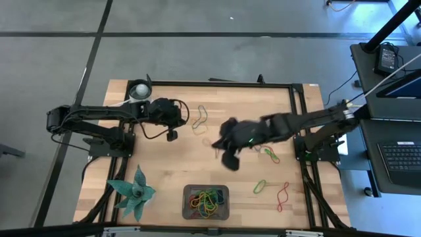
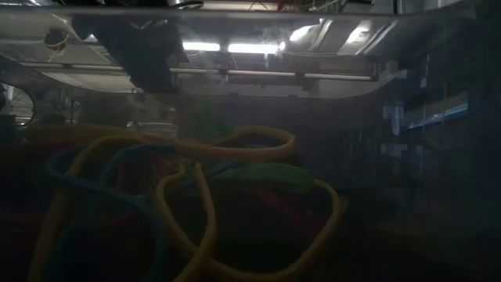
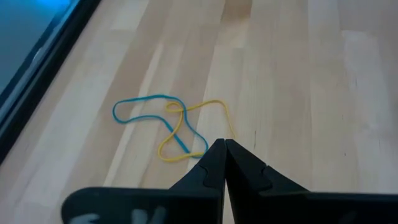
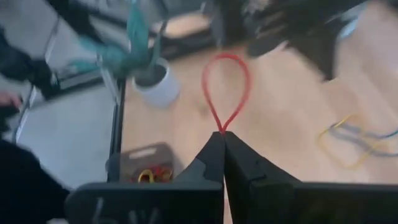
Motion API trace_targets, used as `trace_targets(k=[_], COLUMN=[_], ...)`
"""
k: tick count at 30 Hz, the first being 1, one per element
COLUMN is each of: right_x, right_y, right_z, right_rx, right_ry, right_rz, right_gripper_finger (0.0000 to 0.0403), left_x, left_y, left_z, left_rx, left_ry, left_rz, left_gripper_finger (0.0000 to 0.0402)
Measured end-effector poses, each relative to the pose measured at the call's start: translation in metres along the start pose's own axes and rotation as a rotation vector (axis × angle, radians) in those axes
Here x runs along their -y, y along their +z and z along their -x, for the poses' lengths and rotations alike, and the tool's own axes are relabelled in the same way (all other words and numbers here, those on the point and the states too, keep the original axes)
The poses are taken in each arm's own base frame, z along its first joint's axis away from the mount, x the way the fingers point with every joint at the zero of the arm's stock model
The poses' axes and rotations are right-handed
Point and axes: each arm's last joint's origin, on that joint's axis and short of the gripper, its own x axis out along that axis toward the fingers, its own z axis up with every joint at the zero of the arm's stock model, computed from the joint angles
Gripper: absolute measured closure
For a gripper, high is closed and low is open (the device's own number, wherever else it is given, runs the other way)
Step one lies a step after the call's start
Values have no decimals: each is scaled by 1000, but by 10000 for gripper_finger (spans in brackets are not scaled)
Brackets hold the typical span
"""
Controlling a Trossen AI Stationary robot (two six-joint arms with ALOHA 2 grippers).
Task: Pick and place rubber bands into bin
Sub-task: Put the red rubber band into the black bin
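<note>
A: Pale wood surface [image 1: 177,164], grey floor around it. The bin [image 1: 206,202] sits at six o'clock, already holding rubber bands [image 1: 205,199].

B: Right gripper [image 4: 222,138] is over mid-surface, jaws closed on a red band [image 4: 226,87] by a thin pinch; a swing could flick it free short of the bin.

A: Left gripper [image 3: 224,149] waits at ten o'clock, jaws closed on nothing, beside a blue and yellow pair [image 3: 169,127].

Robotics lab: framed workbench [image 1: 164,158] (laptop desk [image 1: 395,131] beside), concrete floor.
</note>
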Motion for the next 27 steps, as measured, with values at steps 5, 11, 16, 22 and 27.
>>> trace_targets(k=[5,11,16,22,27], right_x=[-35,-66,-84,-92,-90], right_y=[0,-28,-62,-98,-121], right_z=[-36,-74,-100,-138,-167], right_rx=[-165,-414,-522,-627,-690], right_ry=[9,42,10,-26,-46], right_rz=[-16,-28,-28,-23,-57], right_gripper_finger=[403,403,403,403,402], left_x=[0,0,1,1,1], left_y=[-3,-6,-7,-7,-7], left_z=[0,0,0,0,0], left_rx=[-27,-57,-75,-76,-76], left_ry=[-1,-4,-5,-6,-7], left_rz=[1,6,10,-23,-35], left_gripper_finger=[398,398,398,398,398])
